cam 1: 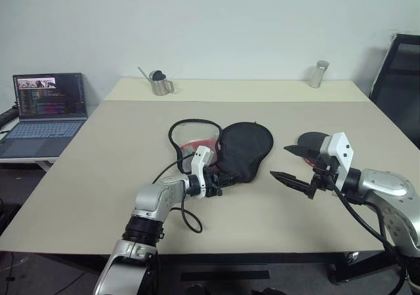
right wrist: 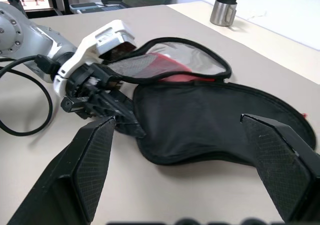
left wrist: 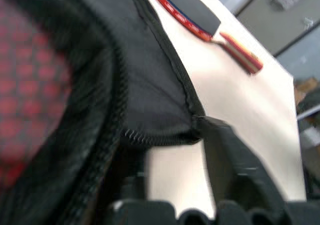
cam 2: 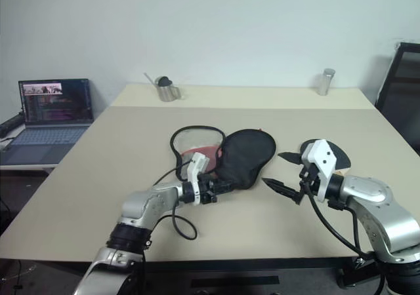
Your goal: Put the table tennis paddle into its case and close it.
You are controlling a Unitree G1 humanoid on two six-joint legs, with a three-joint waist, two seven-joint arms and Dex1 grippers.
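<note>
The left hand (cam 2: 220,187) is at the edge of the soft, floppy case (cam 2: 244,156); its grip is unclear. The right hand (cam 2: 283,174) is released, and the stiff paddle (left wrist: 192,10) is best grasped by its handle.

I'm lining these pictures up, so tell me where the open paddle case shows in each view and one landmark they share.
Left eye view: the case lies mid-table, ahead of the left hand.
Right eye view: case at table centre, same layout.
Left wrist view: its black flap and zip rim lie close up.
Right wrist view: case lies between the right hand's fingers.
Shared landmark: the table.
</note>
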